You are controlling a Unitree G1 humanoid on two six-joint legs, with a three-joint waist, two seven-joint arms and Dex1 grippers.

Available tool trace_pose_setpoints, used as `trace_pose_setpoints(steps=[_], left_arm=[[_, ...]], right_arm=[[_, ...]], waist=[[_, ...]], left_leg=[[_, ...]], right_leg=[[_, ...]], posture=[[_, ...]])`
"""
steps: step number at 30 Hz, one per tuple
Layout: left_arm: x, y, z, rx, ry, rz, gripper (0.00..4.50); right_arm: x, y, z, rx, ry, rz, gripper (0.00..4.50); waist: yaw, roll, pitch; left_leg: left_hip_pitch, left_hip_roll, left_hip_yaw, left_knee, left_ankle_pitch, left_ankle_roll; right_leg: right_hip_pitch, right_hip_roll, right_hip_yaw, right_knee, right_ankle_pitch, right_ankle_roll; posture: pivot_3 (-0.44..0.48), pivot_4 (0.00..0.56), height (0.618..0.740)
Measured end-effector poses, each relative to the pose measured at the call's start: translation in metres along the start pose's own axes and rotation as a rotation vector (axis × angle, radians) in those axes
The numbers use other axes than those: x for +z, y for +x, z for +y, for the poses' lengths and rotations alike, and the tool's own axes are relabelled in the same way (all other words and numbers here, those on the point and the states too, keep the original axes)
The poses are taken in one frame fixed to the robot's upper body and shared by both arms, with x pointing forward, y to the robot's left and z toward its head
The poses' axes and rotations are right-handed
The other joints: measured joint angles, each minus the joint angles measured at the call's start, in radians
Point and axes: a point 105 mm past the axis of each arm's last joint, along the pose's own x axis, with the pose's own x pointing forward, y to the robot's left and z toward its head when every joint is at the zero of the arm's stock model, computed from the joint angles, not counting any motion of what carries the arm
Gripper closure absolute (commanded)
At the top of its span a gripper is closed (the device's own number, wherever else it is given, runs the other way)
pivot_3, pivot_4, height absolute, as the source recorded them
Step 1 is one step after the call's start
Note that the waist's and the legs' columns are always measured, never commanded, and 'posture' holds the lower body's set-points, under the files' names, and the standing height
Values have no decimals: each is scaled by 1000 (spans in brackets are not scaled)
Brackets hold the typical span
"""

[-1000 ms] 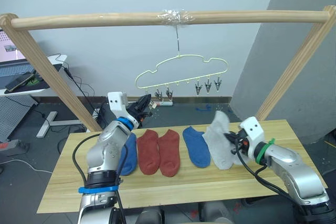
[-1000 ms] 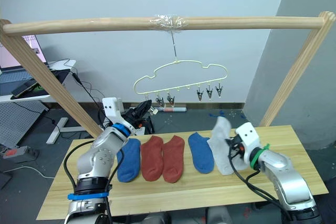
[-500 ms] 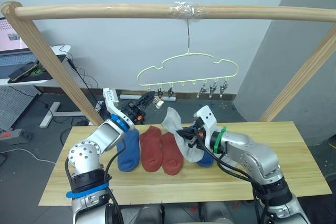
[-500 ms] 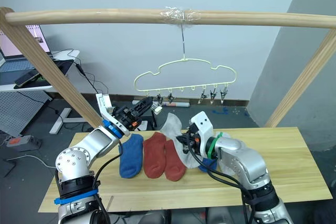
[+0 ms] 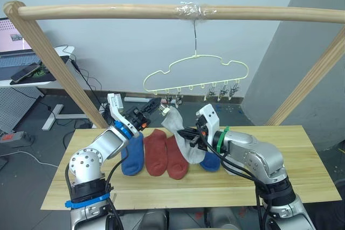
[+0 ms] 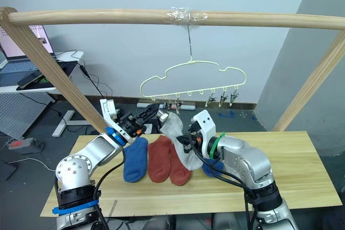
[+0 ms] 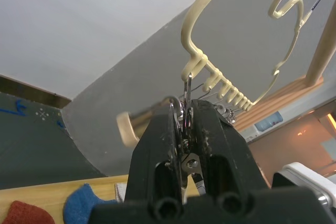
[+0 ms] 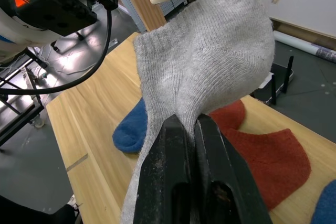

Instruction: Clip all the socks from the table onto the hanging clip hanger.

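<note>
From the head views you see the right claw [image 6: 185, 140] pinching a grey sock [image 6: 173, 127] held above the surface [image 6: 302, 171], its upper end just beside the left claw [image 6: 156, 112] under the clip hanger [image 6: 191, 82]. In your left wrist view the left claw is pressed together on a metal clip [image 7: 187, 95] directly ahead of its fingertips. In your right wrist view the grey sock rises from between the closed fingers [image 8: 215, 182], with two rust-red socks [image 8: 262, 156] and a blue sock [image 8: 131, 127] lying beyond on the surface.

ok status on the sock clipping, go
Left gripper jaws shut on a small metal clip of the pale yellow-green wire hanger. Right gripper shut on a light grey knit sock, raised toward it. Nothing between.
</note>
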Motion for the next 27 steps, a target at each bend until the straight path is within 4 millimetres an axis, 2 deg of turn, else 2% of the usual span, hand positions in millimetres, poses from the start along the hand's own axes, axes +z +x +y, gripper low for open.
trace_pose_setpoints(steps=[9, 27], left_arm=[[4, -2, 2, -2, 17, 3, 4369], [2, 2, 0, -11, 8, -5, 4369]], right_arm=[[8, -13, 5, 23, 12, -8, 4458], [22, 4, 12, 42, 22, -47, 4458]], waist=[[0, 0, 0], [0, 0, 0]], left_leg=[[0, 0, 0, 0, 0, 0], [0, 0, 0, 0, 0, 0]], right_leg=[[0, 0, 0, 0, 0, 0], [0, 0, 0, 0, 0, 0]], posture=[[-42, 92, 740], [-30, 97, 740]])
